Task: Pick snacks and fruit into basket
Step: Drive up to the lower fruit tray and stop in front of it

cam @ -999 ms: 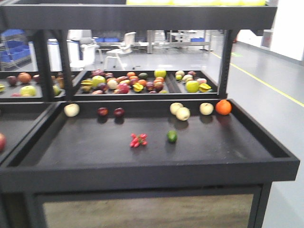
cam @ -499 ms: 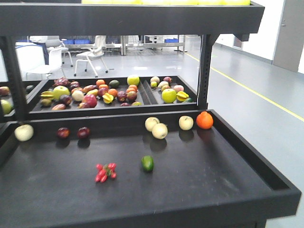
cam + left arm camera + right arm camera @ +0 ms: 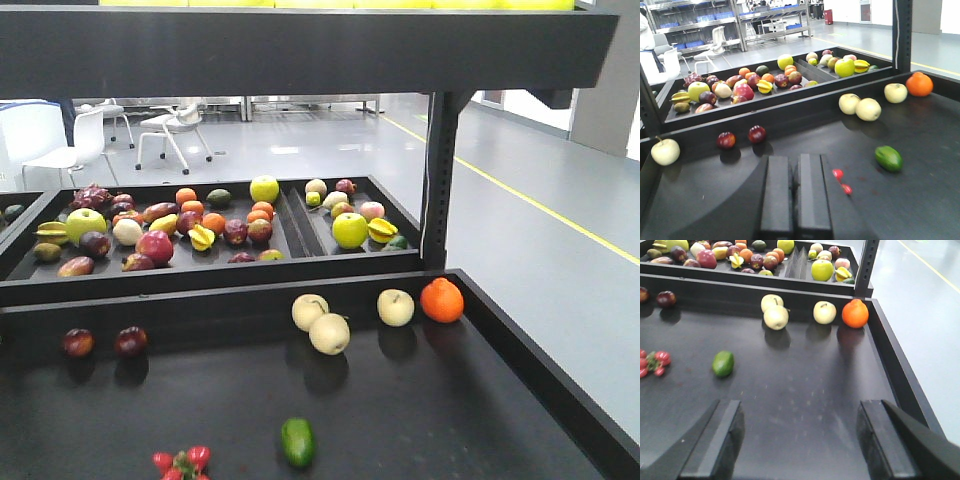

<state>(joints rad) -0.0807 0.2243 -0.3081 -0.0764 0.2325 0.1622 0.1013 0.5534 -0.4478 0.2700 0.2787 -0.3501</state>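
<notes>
**Loose fruit on the front tray, both claws empty**

The front tray held the loose fruit. An orange sat against the back wall near the right corner. Three pale cream fruits lay to its left, two of them touching and the third just beside the orange. Further left along the same wall, two dark red fruits lay near each other. Out on the open floor lay a smooth green fruit, and near it a cluster of small red fruits. The rear tray beyond was heaped with mixed fruit in two compartments.

The left gripper hung low over the tray floor, its two black fingers pressed together with nothing between them, and the red cluster showed just beside it. The right gripper was spread wide and held nothing. It was over bare tray floor, with the green fruit off to one side and the orange well ahead.
</notes>
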